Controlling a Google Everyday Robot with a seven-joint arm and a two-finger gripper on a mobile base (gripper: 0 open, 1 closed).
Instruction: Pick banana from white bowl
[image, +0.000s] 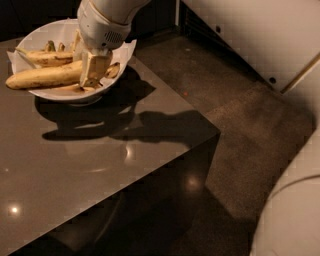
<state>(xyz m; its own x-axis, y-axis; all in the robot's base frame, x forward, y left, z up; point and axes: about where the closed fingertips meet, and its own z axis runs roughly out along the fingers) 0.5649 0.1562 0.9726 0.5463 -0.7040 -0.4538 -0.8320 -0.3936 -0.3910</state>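
Note:
The white bowl (122, 52) stands at the far left corner of the brown table, lined with crinkled white paper. The banana (45, 76), long, yellow and brown-specked, lies across the front of the bowl, and its left tip reaches the bowl's left rim. My gripper (91, 67) reaches down into the bowl from above and is shut on the banana's right end, which its fingers (95, 65) hide. A thinner banana (47, 57) and small brownish bananas (50, 46) lie behind it.
The table (75, 160) ends in a corner (217, 132) to the right of the bowl, with dark floor (235, 100) beyond it. Part of my white arm is at the upper right. My white arm body (292, 215) fills the lower right corner.

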